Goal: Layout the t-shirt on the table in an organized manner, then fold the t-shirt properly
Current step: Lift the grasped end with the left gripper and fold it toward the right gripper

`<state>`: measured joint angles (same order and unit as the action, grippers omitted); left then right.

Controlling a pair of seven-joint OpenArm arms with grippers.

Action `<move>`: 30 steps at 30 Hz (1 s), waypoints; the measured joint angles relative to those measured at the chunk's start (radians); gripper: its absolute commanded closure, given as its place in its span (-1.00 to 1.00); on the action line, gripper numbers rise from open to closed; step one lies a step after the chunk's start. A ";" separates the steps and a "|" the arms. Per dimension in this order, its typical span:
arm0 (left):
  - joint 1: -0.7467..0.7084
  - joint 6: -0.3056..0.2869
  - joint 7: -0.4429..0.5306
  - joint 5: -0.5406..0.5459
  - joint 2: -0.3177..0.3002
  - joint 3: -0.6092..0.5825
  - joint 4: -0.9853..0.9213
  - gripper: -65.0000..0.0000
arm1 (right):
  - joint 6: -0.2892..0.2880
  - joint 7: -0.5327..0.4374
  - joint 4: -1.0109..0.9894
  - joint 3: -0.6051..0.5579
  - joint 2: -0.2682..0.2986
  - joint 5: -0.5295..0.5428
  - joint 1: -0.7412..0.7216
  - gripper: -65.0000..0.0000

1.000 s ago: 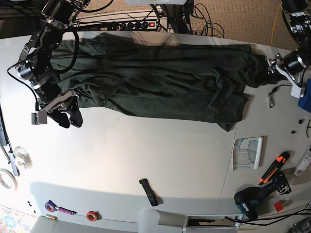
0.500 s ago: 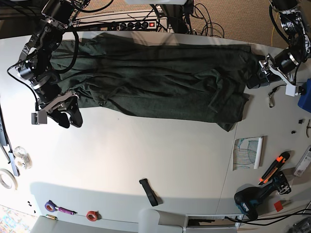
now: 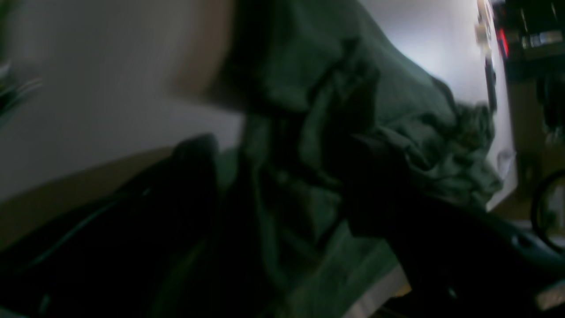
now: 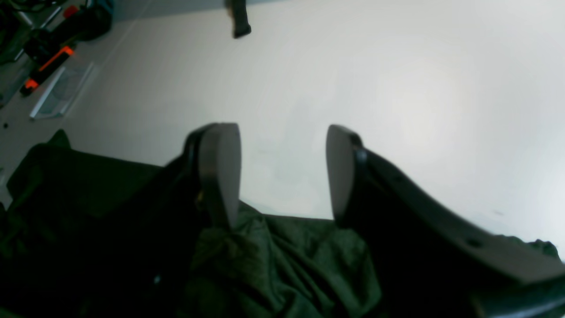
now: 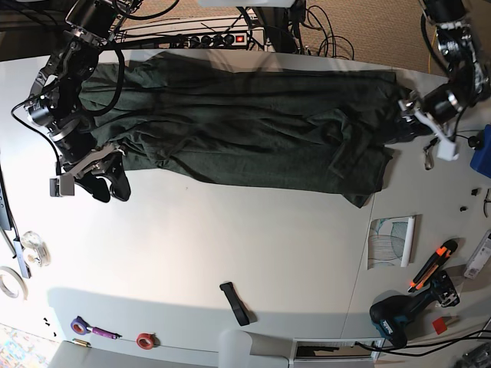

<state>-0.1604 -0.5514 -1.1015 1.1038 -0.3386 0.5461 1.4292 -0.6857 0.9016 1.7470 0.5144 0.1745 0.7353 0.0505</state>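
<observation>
T-shirt lies bunched lengthwise across the 12 o'clock half of the table. The right gripper, at 9 o'clock, hangs spread over the cloth's edge. The left gripper sits at the 3 o'clock end, too blurred to tell its state. To flatten the cloth well, each should pinch one corner and pull outward evenly. Since a second ago the left gripper has moved inward onto the cloth; the right hasn't shifted.

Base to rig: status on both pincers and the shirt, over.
Right pincer open at shirt edge. Left pincer at other end, grip unclear. Shirt spread out, wrinkled, unfolded. Drill and strap clear of it.
</observation>
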 measured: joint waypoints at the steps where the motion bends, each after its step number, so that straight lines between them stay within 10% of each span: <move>1: 0.009 0.001 0.010 -0.013 0.000 -0.022 0.000 -0.35 | 0.000 0.000 0.000 0.000 0.000 0.000 0.000 0.05; 30: 0.033 0.035 0.067 -0.033 0.037 -0.113 0.004 -0.25 | 0.000 0.000 0.000 0.000 0.000 0.000 0.000 0.05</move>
<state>-0.1276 -0.5159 -1.0348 1.0706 -0.3016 0.4328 1.4334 -0.6861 0.9016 1.7470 0.5144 0.1745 0.7353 0.0505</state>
